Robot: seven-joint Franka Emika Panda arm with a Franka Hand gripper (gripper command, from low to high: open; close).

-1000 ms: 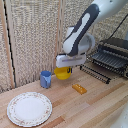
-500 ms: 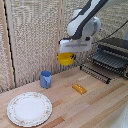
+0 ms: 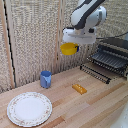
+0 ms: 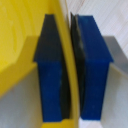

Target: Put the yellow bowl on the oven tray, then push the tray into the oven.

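While the grabber [image 3: 74,44] is hanging high above the counter [image 3: 95,107], its jaws are clamping the rim of the yellow dish [image 3: 69,48], which is hovering in the air beside the oven [image 3: 114,54], well above the blue cup [image 3: 45,78].
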